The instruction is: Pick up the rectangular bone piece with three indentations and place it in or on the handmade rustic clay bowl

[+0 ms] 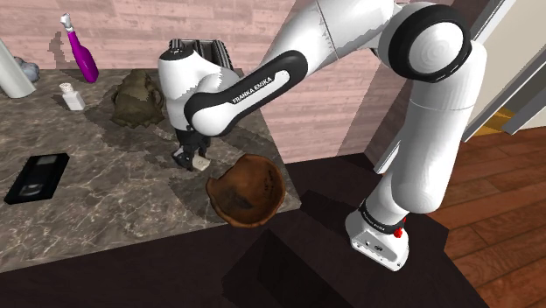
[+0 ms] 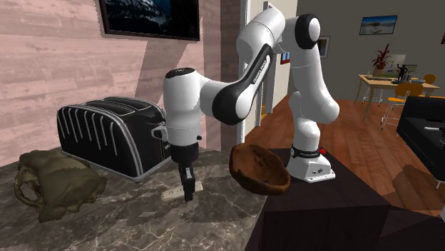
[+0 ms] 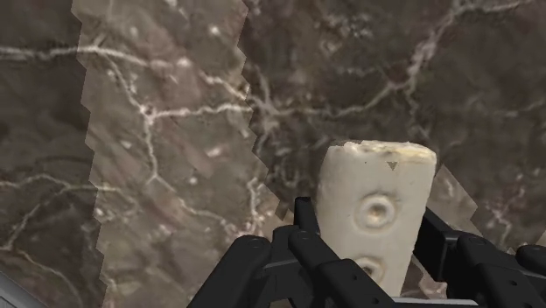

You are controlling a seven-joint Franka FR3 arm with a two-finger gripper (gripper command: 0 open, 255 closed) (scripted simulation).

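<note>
The counter (image 1: 131,201) is dark brown marble with pale veins. At its back stands a black toaster (image 2: 114,135), with a crumpled olive bag (image 2: 53,184) just beside it. Toward the shoulder view's left are a purple bottle (image 1: 84,54), a small white shaker (image 1: 73,96) and, nearer the front edge, a flat black cassette (image 1: 38,177). A pale bone piece (image 3: 376,210) lies flat between bag and bowl. The brown bowl (image 1: 247,191) sits tilted at the counter's corner, next to the dark stand.

Dark marble counter (image 1: 131,201); pink plank wall (image 1: 175,22); wood floor (image 1: 499,219); framed picture (image 2: 150,18).
</note>
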